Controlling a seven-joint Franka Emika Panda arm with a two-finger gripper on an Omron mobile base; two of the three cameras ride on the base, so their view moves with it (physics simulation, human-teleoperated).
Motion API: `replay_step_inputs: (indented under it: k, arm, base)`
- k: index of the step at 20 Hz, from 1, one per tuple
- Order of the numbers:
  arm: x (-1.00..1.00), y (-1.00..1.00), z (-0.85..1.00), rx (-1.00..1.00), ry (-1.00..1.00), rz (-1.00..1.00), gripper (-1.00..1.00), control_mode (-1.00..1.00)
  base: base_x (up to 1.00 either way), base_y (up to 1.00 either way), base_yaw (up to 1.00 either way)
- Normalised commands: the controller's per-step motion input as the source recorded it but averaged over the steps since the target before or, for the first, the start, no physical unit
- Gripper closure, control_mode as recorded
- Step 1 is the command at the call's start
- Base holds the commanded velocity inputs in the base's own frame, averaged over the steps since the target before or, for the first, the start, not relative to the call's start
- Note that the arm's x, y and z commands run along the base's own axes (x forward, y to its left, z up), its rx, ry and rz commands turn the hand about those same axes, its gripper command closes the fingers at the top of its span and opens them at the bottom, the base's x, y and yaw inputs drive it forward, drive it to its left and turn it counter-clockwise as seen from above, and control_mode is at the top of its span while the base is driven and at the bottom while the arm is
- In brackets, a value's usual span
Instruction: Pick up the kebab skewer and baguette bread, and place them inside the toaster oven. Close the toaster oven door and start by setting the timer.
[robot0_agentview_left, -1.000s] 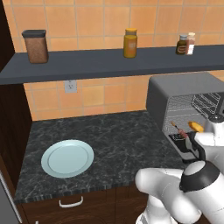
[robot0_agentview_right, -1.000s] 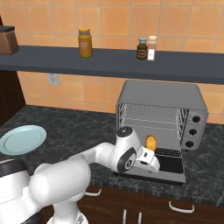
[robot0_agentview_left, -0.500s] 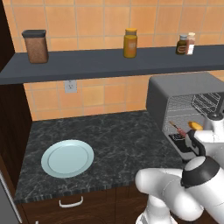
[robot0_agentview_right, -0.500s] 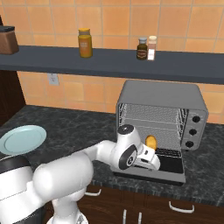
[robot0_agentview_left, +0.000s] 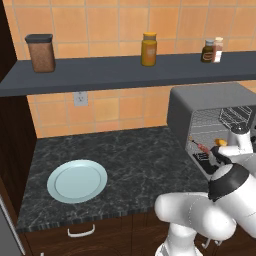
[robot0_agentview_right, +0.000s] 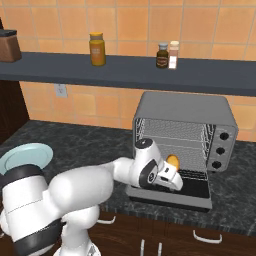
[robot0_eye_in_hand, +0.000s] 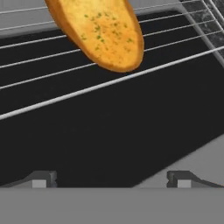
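On rack, baguette bread (robot0_eye_in_hand: 98, 33) (unmoved)

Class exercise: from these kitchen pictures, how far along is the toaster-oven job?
Done: kebab skewer and baguette bread lie on the toaster oven rack. In hand: nothing; the tool is open near the baguette. Left: close the lowered toaster oven door, set the timer.

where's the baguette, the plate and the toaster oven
baguette (robot0_eye_in_hand: 101, 33), hand view, middle of the crust
plate (robot0_agentview_left: 77, 180), left base view, centre of the dish
toaster oven (robot0_agentview_right: 184, 107), right base view, top panel
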Motion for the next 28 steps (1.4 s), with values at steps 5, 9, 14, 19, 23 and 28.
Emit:
replay_step_inputs:
  k: [5, 9, 14, 19, 23, 28]
  arm:
    - [0.26, -0.03, 0.00, 0.00, 0.00, -0.09, -1.00, -1.00]
    - [0.26, -0.04, 0.00, 0.00, 0.00, -0.09, -1.00, -1.00]
    - [0.27, -0.11, 0.00, 0.00, 0.00, -0.09, -1.00, -1.00]
    - [0.34, -0.05, 0.00, 0.02, 0.00, -0.09, -1.00, -1.00]
    - [0.50, 0.00, 0.01, 0.11, -0.01, -0.11, -1.00, -1.00]
    - [0.48, -0.01, 0.00, 0.12, 0.00, -0.10, -1.00, -1.00]
  base:
    - [0.00, 0.00, 0.00]
    - [0.00, 0.00, 0.00]
    - [0.00, 0.00, 0.00]
    - [0.00, 0.00, 0.00]
    - [0.00, 0.00, 0.00]
    - [0.00, 0.00, 0.00]
